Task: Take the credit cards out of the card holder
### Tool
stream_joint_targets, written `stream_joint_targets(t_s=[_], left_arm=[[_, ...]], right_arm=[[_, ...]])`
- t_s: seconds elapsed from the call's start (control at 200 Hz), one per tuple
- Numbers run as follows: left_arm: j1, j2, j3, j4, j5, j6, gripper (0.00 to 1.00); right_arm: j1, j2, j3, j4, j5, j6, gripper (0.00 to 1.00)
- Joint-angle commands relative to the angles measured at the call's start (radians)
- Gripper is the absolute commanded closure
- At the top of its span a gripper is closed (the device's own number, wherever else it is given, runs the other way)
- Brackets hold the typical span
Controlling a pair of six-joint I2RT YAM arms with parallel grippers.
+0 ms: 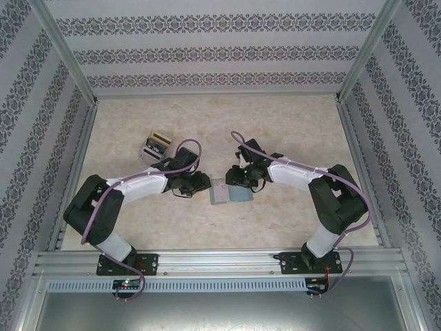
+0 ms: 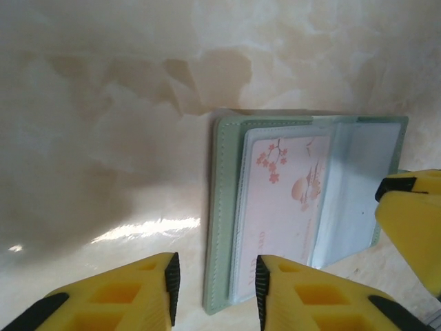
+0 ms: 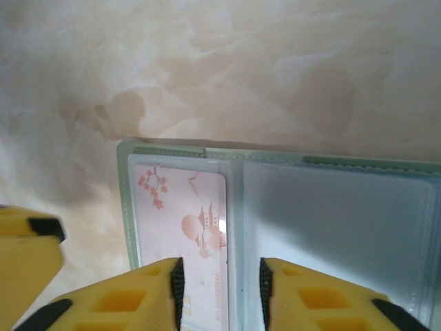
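Card holder lies open, pale blossom-printed card inside.

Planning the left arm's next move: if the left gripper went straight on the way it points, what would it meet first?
Probably the card holder: its green edge lies straight ahead of the left gripper, in line with its finger gap, table just beside. Depth is unclear.
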Motion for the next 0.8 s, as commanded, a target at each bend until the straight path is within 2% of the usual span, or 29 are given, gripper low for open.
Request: stream_joint_targets(t_s=[0.0,0.065,0.23,0.395,0.475,0.644,0.794], left_arm=[[-0.024,0.033,0.055,0.017,0.023,0.003,0.66],[-0.025,0.049,0.071,0.006,0.023,0.003,0.68],[-0.034,0.084,0.085,0.008,0.041,-0.010,0.74],[-0.045,0.101,0.085,-0.002,0.038,-0.023,0.76],[-0.047,0.110,0.085,-0.002,0.035,-0.029,0.76],[-0.051,0.121,0.094,-0.003,0.031,-0.032,0.84],[-0.052,0.143,0.125,-0.032,0.022,-0.022,0.84]], right_arm=[[-0.029,0.025,-0.004,0.002,-0.131,-0.074,0.68],[-0.036,0.032,-0.004,0.006,-0.162,-0.091,0.72],[-0.042,0.037,-0.002,0.011,-0.197,-0.122,0.73],[-0.046,0.087,0.018,0.018,-0.244,-0.135,0.76],[-0.046,0.098,0.022,0.025,-0.248,-0.131,0.77],[-0.047,0.105,0.027,0.026,-0.236,-0.136,0.79],[-0.048,0.119,0.030,0.030,-0.226,-0.137,0.79]])
